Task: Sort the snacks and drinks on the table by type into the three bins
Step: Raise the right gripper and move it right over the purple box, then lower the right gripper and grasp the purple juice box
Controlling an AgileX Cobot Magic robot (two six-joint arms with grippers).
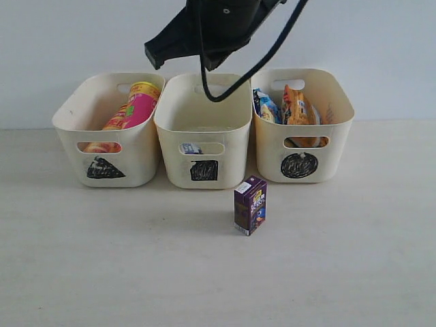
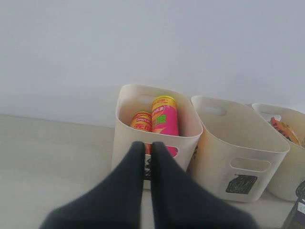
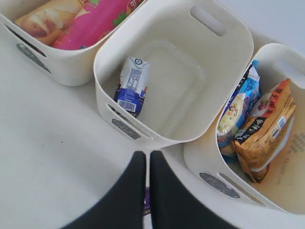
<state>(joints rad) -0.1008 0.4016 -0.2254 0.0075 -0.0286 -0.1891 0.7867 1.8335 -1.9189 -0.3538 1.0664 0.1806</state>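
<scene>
Exterior view: pale wood-grain table [image 1: 102, 272], plain white wall [image 1: 68, 41]. Upright on the table stands the purple carton [image 1: 250, 205], just before the square bin [image 1: 204, 146] and circle bin [image 1: 269, 153]. In the square bin lies the white-blue carton [image 3: 132, 85]; pink tube [image 1: 143, 109], yellow tube [image 1: 116, 123] in the triangle bin [image 1: 68, 153]; orange bag [image 1: 298, 109], blue-white bag [image 1: 266, 107] in the circle bin. Pinched shut and empty: left tool [image 2: 147, 145], right tool [image 3: 147, 155].

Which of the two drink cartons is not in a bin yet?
The dark purple carton, upright on the table; the white-and-blue carton lies inside the square-marked bin.
</scene>
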